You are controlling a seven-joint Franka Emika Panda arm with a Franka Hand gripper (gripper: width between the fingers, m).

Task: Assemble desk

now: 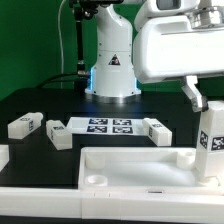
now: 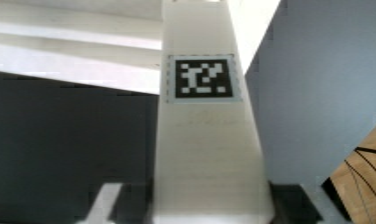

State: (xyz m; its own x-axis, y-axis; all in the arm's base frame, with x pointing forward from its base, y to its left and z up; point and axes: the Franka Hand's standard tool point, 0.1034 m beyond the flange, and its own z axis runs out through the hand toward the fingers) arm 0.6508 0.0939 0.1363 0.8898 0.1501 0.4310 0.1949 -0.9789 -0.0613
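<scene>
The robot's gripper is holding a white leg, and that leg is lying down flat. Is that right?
Not quite. The gripper does hold a white leg, but that leg stands upright, not flat. The exterior view shows this at its right side. The ones lying flat are the loose legs on the black table.

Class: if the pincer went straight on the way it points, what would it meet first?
The pincer grips an upright leg; going down, the leg's end would probably meet the tabletop rim first, depth unclear.
</scene>
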